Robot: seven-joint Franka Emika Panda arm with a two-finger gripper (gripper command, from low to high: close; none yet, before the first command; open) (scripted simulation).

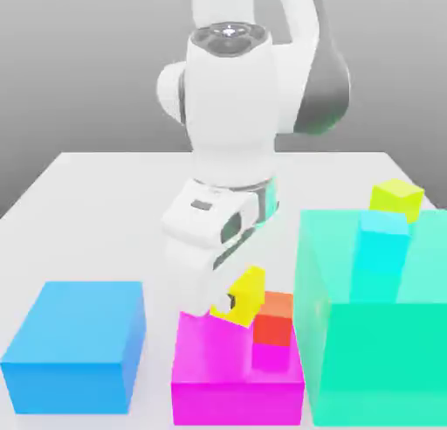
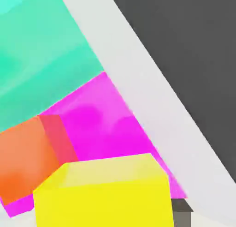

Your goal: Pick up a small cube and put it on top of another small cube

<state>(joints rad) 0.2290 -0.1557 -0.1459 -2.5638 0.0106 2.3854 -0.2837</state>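
Blocks crowd the near edge of the white desk (image 1: 105, 192): from the exterior view's left, a big blue block (image 1: 74, 345), a magenta block (image 1: 236, 376) and a tall green block (image 1: 375, 332) carrying a cyan cube (image 1: 380, 253) and a lime cube (image 1: 397, 199). The gripper (image 1: 229, 304) is closed on the yellow cube (image 1: 246, 293), held tilted just above the magenta block and beside the red cube (image 1: 275, 319) that sits on it. Released at this tilt or off-centre, the yellow cube could likely slide off or nudge the red one toward the green block. Behind the desk is plain grey backdrop
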